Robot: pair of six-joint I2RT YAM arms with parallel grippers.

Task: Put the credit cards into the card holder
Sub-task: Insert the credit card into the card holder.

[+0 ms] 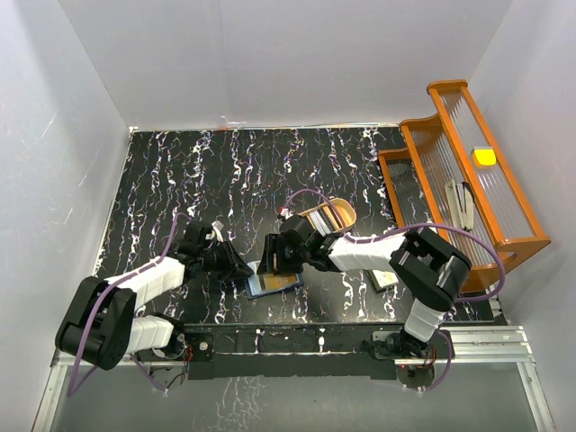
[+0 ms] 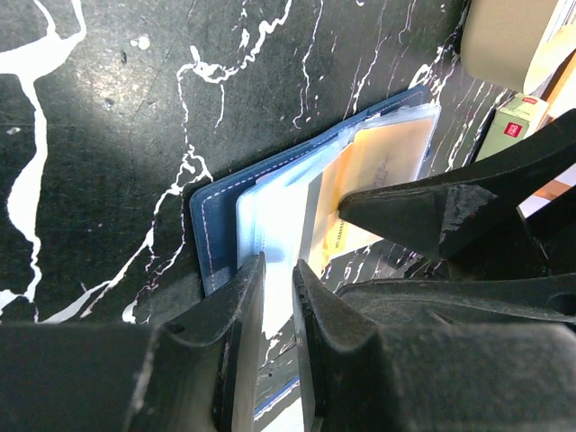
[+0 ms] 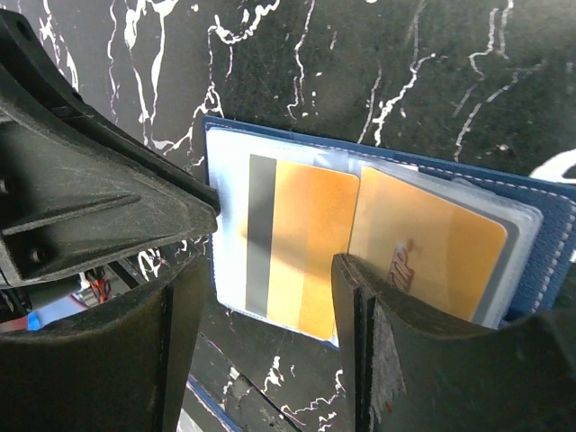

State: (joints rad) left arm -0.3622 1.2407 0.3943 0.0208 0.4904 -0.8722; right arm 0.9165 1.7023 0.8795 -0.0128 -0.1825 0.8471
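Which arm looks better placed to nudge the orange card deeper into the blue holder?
Right, likely. The right gripper is open over the orange cards, one fingertip on a card, while the left gripper is slightly open at the holder's edge.

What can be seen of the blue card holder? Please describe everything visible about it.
The card holder is navy blue, leather-like, with pale stitching along its edge. It lies open and flat on the black marbled table. Its clear plastic sleeves hold two orange cards, one showing a dark stripe. The left end effector is slightly open over a sleeve edge; a finger of the open right end effector rests on the other card.
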